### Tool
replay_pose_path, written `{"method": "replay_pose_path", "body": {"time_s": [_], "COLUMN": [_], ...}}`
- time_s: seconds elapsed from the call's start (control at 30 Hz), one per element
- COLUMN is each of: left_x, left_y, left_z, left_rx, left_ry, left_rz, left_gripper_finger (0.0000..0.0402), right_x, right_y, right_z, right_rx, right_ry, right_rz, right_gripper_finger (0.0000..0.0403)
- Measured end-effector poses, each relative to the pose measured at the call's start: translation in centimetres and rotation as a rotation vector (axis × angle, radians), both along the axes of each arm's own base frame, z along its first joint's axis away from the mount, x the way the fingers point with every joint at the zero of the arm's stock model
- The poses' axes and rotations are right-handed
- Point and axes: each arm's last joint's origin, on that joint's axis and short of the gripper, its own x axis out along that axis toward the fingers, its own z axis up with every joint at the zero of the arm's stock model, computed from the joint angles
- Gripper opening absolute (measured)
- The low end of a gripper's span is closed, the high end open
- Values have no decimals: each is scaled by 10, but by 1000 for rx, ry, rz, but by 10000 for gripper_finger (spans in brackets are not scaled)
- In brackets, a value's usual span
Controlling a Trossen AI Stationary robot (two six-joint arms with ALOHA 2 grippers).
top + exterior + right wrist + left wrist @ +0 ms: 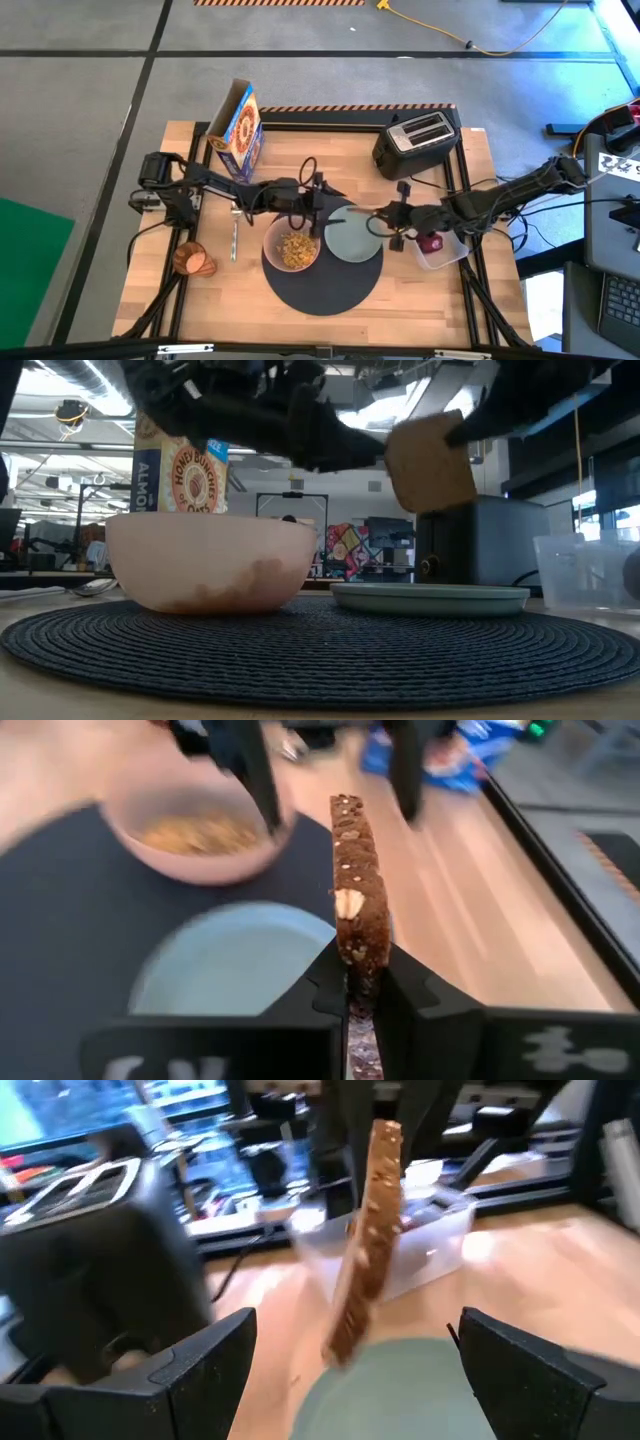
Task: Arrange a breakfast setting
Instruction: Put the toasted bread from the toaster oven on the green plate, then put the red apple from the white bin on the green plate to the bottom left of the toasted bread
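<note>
R gripper (365,982) clamps the toast slice (357,910) on edge, hanging over the pale green plate (352,240), near its toaster-side rim; L gripper (350,1370) open, waiting opposite.

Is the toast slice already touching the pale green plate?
Apart. In the low view the toast slice, held by the right hand, hangs clearly above the pale green plate, with open background visible between them.

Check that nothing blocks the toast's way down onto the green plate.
Nothing visible does. The right hand holds the toast slice on edge above the pale green plate, whose surface is bare. The left hand hangs open close by, over the plate's bowl-side edge, and could crowd the drop.
</note>
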Motion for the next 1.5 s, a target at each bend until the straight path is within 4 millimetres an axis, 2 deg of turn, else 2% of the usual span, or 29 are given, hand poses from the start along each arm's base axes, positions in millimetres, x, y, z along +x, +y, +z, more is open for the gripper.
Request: {"method": "replay_pose_path", "body": {"time_s": [0.17, 0.33, 0.47, 0.77, 0.87, 1.03, 1.2, 1.33, 1.5], "left_x": [21, 27, 29, 27, 26, 23, 22, 22, 21], "left_y": [-11, -14, -15, -15, -15, -13, -5, 3, 8], "left_z": [0, 2, 6, 2, -2, -9, -12, -12, -13], "left_rx": [0, 13, 16, 59, 45, -143, -239, -305, -308], "left_ry": [48, 120, 108, 153, 190, 264, 298, 301, 306], "left_rz": [-36, -23, -17, -15, -13, 10, 65, 57, 68], "left_gripper_finger": [332, 318, 276, 158, 128, 92, 69, 54, 50], "right_x": [3, 3, 4, 6, 6, 5, 0, -5, -7], "right_y": [3, 4, 5, 7, 6, 4, 0, -3, -4], "right_z": [2, 3, 5, 5, 5, 9, 18, 22, 14], "right_rx": [20, 39, 61, 77, 80, 81, 54, 66, 66], "right_ry": [-23, -21, -43, -51, -56, -94, -154, -178, -111], "right_rz": [77, 103, 126, 147, 142, 82, 5, -46, -75], "right_gripper_finger": [21, 21, 21, 27, 52, 121, 180, 202, 203]}}
